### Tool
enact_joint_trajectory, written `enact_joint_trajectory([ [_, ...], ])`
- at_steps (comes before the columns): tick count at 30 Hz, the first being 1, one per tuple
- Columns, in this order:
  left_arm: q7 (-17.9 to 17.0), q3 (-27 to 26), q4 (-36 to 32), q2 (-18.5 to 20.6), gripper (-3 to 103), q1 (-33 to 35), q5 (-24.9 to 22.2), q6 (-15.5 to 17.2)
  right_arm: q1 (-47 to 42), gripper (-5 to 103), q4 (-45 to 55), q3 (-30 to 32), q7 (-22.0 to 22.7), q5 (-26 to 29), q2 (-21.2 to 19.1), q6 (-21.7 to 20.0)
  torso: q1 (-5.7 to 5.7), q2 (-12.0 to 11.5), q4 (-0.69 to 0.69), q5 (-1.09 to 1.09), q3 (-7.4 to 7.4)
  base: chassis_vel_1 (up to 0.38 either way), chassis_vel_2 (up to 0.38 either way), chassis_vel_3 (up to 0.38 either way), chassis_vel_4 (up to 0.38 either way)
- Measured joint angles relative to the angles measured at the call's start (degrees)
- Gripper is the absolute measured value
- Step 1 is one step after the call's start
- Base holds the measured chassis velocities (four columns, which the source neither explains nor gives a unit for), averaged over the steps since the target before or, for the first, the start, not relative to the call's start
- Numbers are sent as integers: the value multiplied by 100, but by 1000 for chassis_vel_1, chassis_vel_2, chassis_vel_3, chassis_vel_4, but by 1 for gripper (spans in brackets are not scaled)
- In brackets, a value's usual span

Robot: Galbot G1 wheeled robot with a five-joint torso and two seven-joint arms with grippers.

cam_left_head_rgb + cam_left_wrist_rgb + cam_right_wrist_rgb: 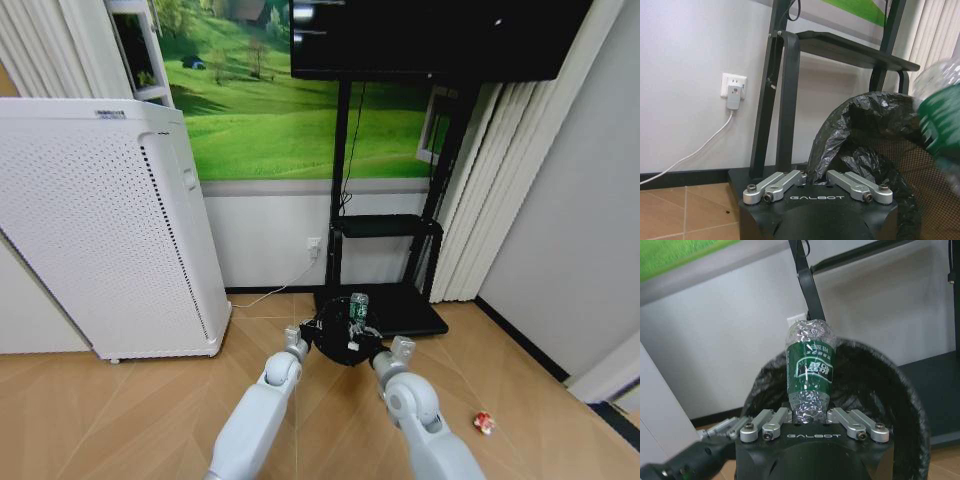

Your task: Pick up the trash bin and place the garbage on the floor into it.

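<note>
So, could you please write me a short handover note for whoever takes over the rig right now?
Left gripper: shut on the rim of the trash bin, holding it in front of the TV stand.
Right gripper: shut on the plastic bottle, held upside down over the bin's opening.
Done: bin picked up, bottle picked up.
Left: release the bottle into the bin; collect the small red litter piece lying on the floor to the robot's right.
</note>
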Motion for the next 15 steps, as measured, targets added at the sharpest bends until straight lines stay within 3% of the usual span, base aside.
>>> enact_joint_trajectory([
  [3, 0, -2, 7, -15, 3, -15, -9, 0, 138, 24, -279, -100, 119, -155, 70, 27, 0, 0, 0, 1, 0, 0, 0, 0, 0],
  [5, -1, -2, 8, -16, 3, -15, -9, 0, 182, 30, -367, -104, 132, -232, 86, 52, 0, 0, 1, 0, 0, 0, 0, 0, 0],
  [10, 7, -1, -3, -25, 3, -10, 16, 0, 243, 50, -451, -54, 232, -379, 93, 93, 0, 0, 0, 0, 0, 0, 0, 0, 0],
  [11, 7, -1, -3, -25, 3, -10, 16, 0, 243, 50, -451, -54, 232, -379, 93, 93, 0, 0, 0, 0, 0, 0, 0, 0, 0],
  [14, 14, -1, 6, -52, 3, 9, 79, -2, 278, 67, -398, -53, 335, -316, 54, 51, 0, 0, -1, 0, 0, 0, 0, 0, 0],
  [15, 14, -1, 6, -52, 3, 9, 79, -2, 278, 67, -398, -53, 335, -316, 54, 51, 0, 0, -1, 0, 0, 0, 0, 0, 0],
])
